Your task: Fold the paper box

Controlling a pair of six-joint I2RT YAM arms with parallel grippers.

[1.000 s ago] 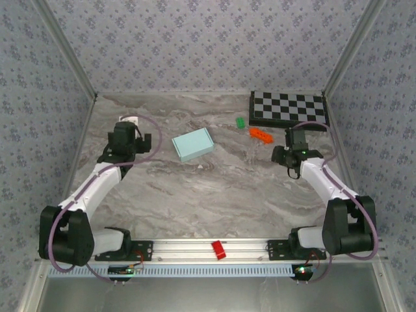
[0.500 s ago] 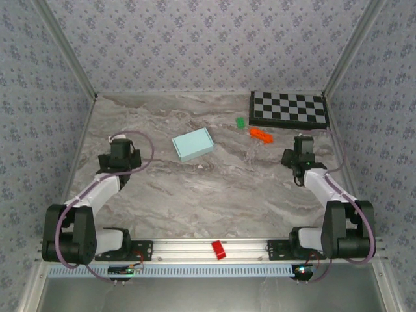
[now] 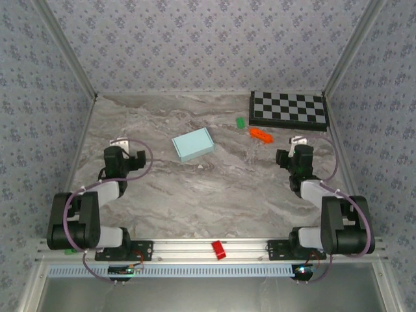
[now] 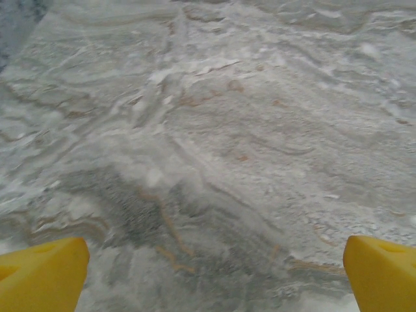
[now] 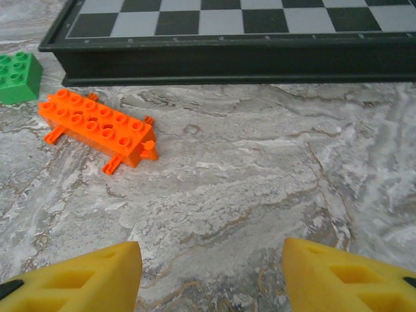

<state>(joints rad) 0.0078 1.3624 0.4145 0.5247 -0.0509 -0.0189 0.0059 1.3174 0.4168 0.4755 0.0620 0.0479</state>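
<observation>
Lying on the bench (image 3: 214, 195) left of the checkerboard (image 3: 289, 109), the paper box (image 3: 193, 144) looks fully closed up — folding seems finished; left jaws wide, right jaws parted, both empty.

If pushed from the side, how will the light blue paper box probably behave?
The paper box looks like thin card: probably light, easily dented. Lying flat on the smooth table, it would likely slide, not tip.
</observation>
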